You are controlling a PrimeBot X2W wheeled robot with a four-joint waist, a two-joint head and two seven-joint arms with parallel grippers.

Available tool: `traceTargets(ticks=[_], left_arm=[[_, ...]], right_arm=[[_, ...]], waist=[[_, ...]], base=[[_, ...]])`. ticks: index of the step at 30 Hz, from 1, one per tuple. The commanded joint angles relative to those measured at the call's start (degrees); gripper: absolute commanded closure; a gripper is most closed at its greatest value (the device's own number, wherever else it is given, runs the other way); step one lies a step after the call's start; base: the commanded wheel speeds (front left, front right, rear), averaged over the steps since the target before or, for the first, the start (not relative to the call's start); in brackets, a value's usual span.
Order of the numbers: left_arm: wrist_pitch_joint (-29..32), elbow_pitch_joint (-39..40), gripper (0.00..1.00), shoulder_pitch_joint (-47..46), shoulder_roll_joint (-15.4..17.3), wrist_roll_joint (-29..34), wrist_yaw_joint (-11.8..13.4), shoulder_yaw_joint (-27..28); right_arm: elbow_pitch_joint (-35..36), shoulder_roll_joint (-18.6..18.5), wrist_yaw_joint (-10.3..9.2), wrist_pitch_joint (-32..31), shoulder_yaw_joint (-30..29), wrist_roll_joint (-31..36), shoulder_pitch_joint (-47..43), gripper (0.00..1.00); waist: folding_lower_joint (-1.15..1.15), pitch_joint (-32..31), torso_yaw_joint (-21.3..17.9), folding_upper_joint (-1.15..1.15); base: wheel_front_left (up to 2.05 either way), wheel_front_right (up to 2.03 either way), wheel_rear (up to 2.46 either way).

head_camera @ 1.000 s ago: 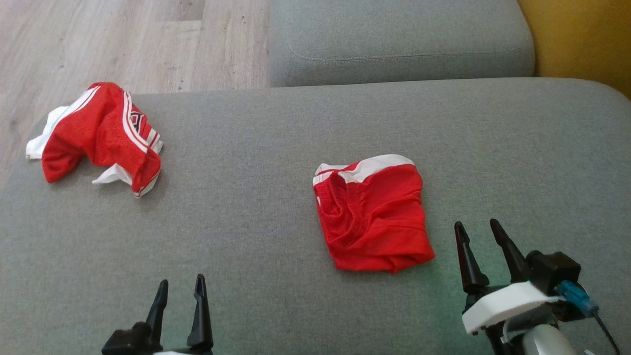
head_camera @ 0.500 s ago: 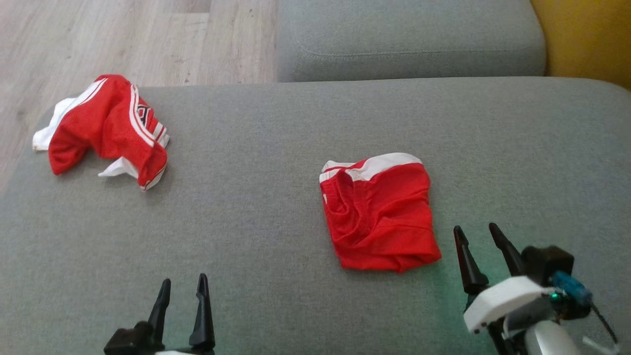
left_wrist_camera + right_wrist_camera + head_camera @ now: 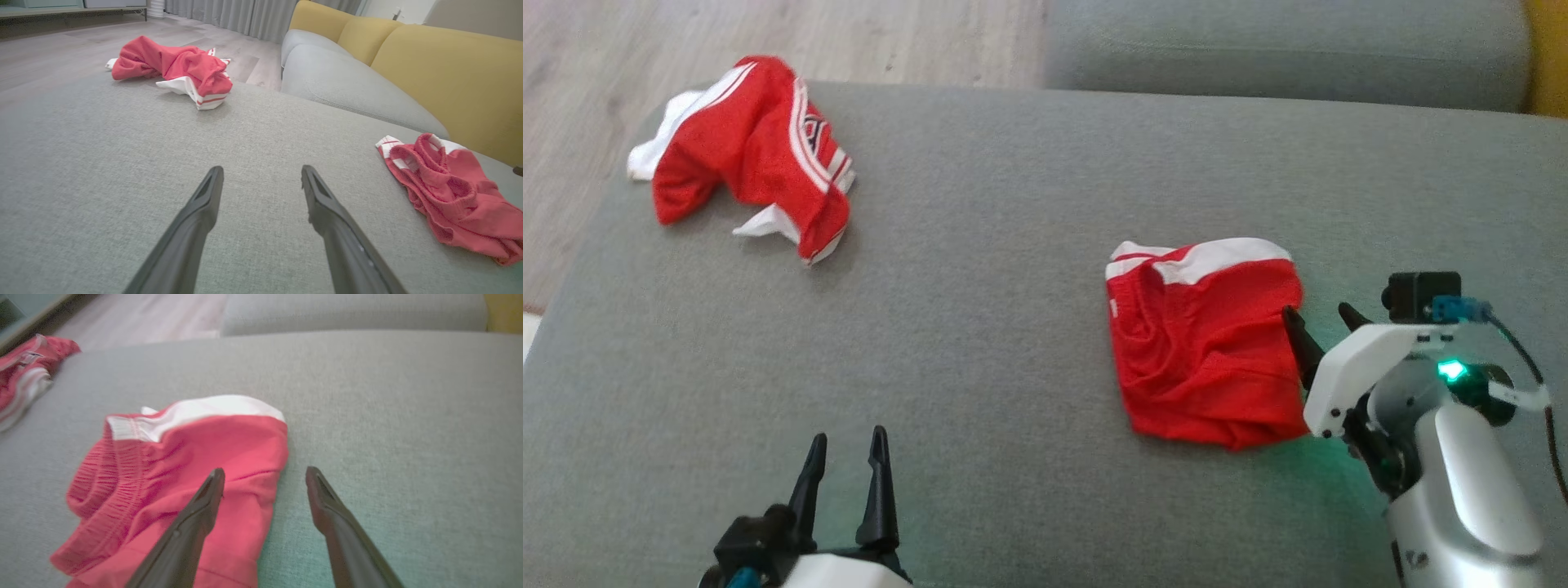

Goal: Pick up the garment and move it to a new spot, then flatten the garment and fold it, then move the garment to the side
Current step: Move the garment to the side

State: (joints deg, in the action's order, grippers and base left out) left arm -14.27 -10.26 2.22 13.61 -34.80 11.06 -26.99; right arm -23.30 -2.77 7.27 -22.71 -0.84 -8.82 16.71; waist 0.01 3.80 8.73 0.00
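Nearest, the left gripper hung wide open and empty over the grey cushion. The right gripper, equally spread and holding nothing, straddled the right edge of the folded red garment. Farther left lay a crumpled red garment. Beyond were the wooden floor, grey curtains and yellow backrests.

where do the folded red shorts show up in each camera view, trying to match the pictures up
Head view: the folded red shorts lie right of centre, just left of the right gripper.
Left wrist view: folded red shorts at the right edge, below the middle.
Right wrist view: folded red shorts left of centre, running to the bottom edge.
Shared landmark: the crumpled red and white garment, upper left in all three.
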Motion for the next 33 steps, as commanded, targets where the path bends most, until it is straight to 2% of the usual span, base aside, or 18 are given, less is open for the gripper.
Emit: traceTargets(ticks=[1, 7, 12, 13, 14, 16, 18, 24, 33], left_arm=[[-0.56, 1.32, 0.0, -2.79, -0.08, 0.03, -0.17, 2.12], [-0.66, 0.87, 0.0, -3.35, -0.78, 0.39, -0.69, 2.99], [-0.7, 0.77, 0.0, -3.81, -1.37, 1.02, -1.06, 3.56], [-0.71, 0.76, 0.0, -3.89, -1.44, 1.17, -1.16, 3.62], [-0.71, 0.75, 0.0, -3.98, -1.47, 1.32, -1.29, 3.66], [-0.71, 0.75, 0.0, -4.29, -1.51, 1.69, -1.56, 3.66], [-0.72, 0.81, 0.0, -4.71, -1.45, 2.2, -1.78, 3.54], [-0.69, 1.94, 0.0, -6.3, -1.08, 3.96, -2.17, 2.58], [2.18, 5.8, 0.0, -10.71, 1.04, 6.65, -2.46, 0.88]], right_arm=[[1.42, -0.29, 0.22, -0.77, 0.96, 0.51, 2.91, 0.0], [-2.68, -1.08, 0.22, -8.21, -1.42, 0.61, 5.68, 0.0], [-5.05, -1.54, 0.22, -12.44, -1.89, 0.19, 7.7, 0.0], [-5.34, -1.56, 0.22, -12.9, -1.69, -0.16, 8.02, 0.07], [-5.59, -1.63, 0.22, -13.15, -1.37, -0.56, 8.32, 0.51], [-5.78, -1.76, 0.22, -12.99, -0.7, -1.34, 8.94, 0.71], [-5.69, -1.94, 0.22, -12.1, -0.31, -1.97, 9.55, 1.0], [-4.24, -4.12, 0.22, -7.28, -0.42, -2.39, 11.69, 1.0], [-1.21, -10.31, 0.22, -3.64, -3.29, -2.55, 14.98, 1.0]], waist=[[-0.01, 1.18, 1.43, 0.0], [-0.01, 3.4, 3.81, 0.0], [-0.01, 5.11, 4.11, 0.0], [-0.01, 5.41, 3.96, 0.0], [-0.01, 5.69, 3.74, 0.0], [-0.01, 6.3, 3.02, 0.0], [-0.01, 6.89, 1.98, 0.0], [-0.01, 8.77, -3.51, 0.0], [-0.01, 14.86, -16.03, 0.0]], base=[[0.0, 0.0, 0.0], [0.0, 0.0, 0.0], [0.0, 0.0, 0.0], [0.0, 0.0, 0.0], [0.0, 0.0, 0.0], [0.0, 0.0, 0.0], [0.0, 0.0, 0.0], [0.0, 0.0, 0.0], [0.0, 0.0, 0.0]])
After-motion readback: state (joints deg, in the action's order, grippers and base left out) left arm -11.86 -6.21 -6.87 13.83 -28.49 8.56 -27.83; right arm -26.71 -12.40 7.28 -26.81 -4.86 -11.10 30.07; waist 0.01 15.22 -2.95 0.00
